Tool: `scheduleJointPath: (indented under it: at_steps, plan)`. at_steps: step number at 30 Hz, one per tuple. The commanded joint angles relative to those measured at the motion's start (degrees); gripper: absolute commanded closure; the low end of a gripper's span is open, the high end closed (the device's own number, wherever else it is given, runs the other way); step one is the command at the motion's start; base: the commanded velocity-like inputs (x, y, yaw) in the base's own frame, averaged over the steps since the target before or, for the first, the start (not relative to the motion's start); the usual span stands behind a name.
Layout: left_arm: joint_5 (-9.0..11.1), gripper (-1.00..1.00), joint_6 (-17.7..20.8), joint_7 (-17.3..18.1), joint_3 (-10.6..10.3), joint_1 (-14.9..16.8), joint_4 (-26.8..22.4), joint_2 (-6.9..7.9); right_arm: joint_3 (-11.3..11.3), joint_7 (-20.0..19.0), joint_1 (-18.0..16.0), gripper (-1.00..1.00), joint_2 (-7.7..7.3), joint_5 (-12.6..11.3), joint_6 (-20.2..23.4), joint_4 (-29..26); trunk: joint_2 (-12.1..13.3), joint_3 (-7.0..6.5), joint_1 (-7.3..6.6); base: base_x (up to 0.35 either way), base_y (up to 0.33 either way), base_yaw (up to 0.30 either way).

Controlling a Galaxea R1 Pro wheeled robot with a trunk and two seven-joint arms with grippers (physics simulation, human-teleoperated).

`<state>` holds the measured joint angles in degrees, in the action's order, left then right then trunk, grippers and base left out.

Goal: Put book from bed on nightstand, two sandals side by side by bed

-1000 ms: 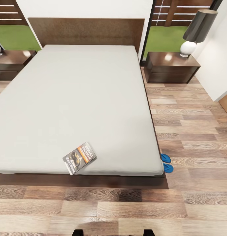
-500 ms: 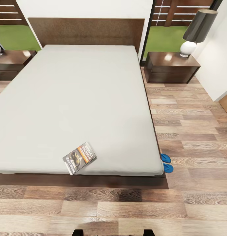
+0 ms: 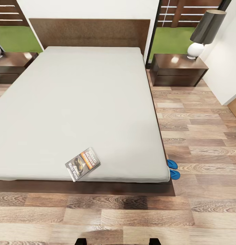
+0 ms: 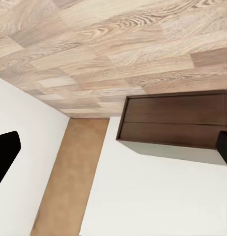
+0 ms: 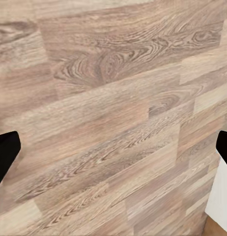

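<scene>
The only lettering is showing on the cover of the book (image 3: 82, 164), which is lying flat on the light-grey mattress of the bed (image 3: 80, 102) near its foot edge. White capitals along the cover's upper part are reading "RICHARD BACHMAN", running at a slant because the book is lying turned. An orange band beneath is carrying small writing too blurred to make out. Larger white title lettering at the cover's other end is also staying illegible; no words can be told from it.
</scene>
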<state>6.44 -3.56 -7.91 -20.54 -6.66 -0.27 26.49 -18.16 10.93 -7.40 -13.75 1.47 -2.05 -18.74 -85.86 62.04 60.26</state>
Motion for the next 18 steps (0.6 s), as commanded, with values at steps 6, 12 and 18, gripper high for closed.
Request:
scheduleJointPath:
  at_steps: [6, 12, 18]
  plan:
    - [0.8, -1.00, -1.6, 2.7, -0.2, -0.1, 0.0, -0.30, -0.3, -5.4, -1.6, -1.00, -0.29, -1.1, -0.2, 0.1, 0.0, 0.02, 0.00, 0.000, 0.000, 0.000]
    - [0.9, -1.00, -2.3, 4.0, 0.0, -0.2, 0.0, -1.97, -0.4, -9.6, -2.4, -1.00, -0.49, -2.0, -0.2, 0.0, 0.0, 0.02, 0.00, 0.000, 0.000, 0.000]
    - [0.9, -1.00, -2.4, 4.4, 0.0, -0.6, 0.0, -3.58, -0.3, -14.2, -2.8, -1.00, -0.56, -2.3, -0.2, -0.1, 0.0, 0.02, 0.00, 0.000, 0.000, 0.000]
